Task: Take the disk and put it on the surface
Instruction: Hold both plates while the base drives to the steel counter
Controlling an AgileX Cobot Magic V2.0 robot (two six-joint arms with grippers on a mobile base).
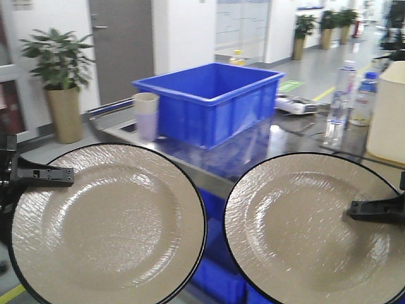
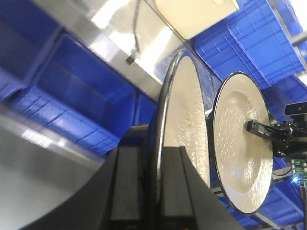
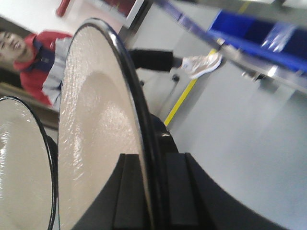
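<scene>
Two beige disks with black rims are held up on edge, side by side, facing the front camera. The left disk point(image 1: 107, 221) is pinched at its left rim by my left gripper point(image 1: 68, 176), which is shut on it point(image 2: 153, 160). The right disk point(image 1: 304, 234) is gripped at its right rim by my right gripper point(image 1: 355, 210), also shut point(image 3: 156, 165). In the left wrist view, its own disk point(image 2: 187, 120) appears edge-on and the other disk point(image 2: 240, 139) beyond it. The glossy surface point(image 1: 266, 142) lies behind and below both disks.
A large blue bin point(image 1: 215, 95) and a pale cup point(image 1: 146, 114) stand on the table. Clear bottles point(image 1: 345, 95) and a cream container point(image 1: 389, 114) are at the right. Blue crates point(image 2: 72, 96) sit under the table. A person in red point(image 3: 33, 62) stands nearby.
</scene>
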